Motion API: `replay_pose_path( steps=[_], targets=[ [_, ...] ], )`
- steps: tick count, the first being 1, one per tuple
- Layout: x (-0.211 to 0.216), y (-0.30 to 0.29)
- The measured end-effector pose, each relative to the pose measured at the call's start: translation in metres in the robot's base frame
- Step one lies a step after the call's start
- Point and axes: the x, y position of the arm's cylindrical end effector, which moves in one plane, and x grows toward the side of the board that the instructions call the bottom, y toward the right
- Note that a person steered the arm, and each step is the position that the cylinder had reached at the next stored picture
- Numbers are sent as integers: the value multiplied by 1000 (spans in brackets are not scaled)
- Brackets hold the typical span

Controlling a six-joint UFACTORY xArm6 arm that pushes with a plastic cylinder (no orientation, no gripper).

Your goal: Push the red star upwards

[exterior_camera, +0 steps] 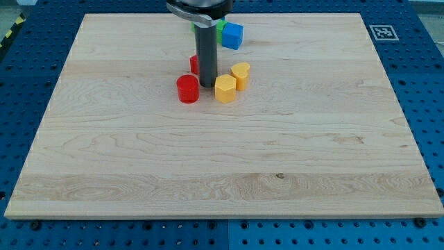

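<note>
red star (194, 64) mostly hidden just behind my tip (207, 86)

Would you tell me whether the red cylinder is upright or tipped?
Upright: the red cylinder shows its round top face, left of my tip.

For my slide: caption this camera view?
My tip between red cylinder and yellow hexagon, hiding most of the red star.

Red star (194, 64): mostly hidden behind rod, only sliver showing at rod's left; shape not readable. Green block (220, 28): largely covered by rod and blue cube (233, 35); shape unclear. Rod's upper part cut off by view's top. Counter (222, 173) bottom corners in view.
</note>
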Motion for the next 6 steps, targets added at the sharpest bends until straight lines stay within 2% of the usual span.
replay_pose_path(
  steps=[3, 4, 5, 6],
  targets=[
    [40, 86],
    [39, 75],
    [31, 22],
    [-22, 2]
  ],
)
